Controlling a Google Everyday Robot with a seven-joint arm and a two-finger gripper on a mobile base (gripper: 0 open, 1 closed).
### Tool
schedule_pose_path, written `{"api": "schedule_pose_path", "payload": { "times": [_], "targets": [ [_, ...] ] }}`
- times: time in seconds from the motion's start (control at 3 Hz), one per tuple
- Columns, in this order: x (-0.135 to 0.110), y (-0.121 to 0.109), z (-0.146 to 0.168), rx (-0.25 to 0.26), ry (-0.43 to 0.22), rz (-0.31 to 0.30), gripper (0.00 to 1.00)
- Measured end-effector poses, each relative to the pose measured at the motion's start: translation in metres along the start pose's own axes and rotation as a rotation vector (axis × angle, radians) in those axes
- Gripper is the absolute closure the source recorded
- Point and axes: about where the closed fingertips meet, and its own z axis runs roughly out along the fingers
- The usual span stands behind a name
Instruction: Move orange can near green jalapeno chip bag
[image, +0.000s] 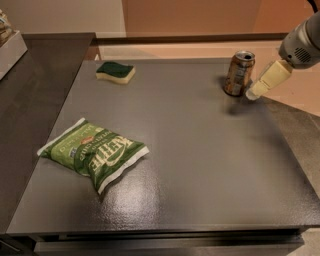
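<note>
Nearest the camera, at about 8 o'clock from the middle of the desk (200, 165), lies the green chip bag (95, 152). It is flat and crinkled, with white edges, and it marks the goal. It looks soft and light, so a nudge would likely shift it.

Farther back, at 11 o'clock, sits a yellow sponge (115, 72) with a green top, which plays no part in the task.

At the far edge, around 1 o'clock, the orange can (239, 74) stands upright, well apart from the bag. It is probably a thin-walled metal can: stiff enough for a moderate squeeze, smooth and somewhat slippery, and easy to topple because it is tall for its base. Whether it is full or empty cannot be judged. The best hold looks to be across the round body at mid-height, from the side, leaving the silver top alone.

The end effector (257, 89) hangs at 3 o'clock of the can, roughly level with its top. Nothing shows in its grip, and how far open it is cannot be told.
</note>
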Motion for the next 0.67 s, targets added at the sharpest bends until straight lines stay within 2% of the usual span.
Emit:
{"api": "schedule_pose_path", "payload": {
  "times": [0.33,0.67],
  "targets": [
    [-0.015,-0.021,0.031,-0.016,-0.089,0.062,0.00],
    [-0.026,-0.032,0.046,-0.034,-0.136,0.100,0.00]
  ]
}}
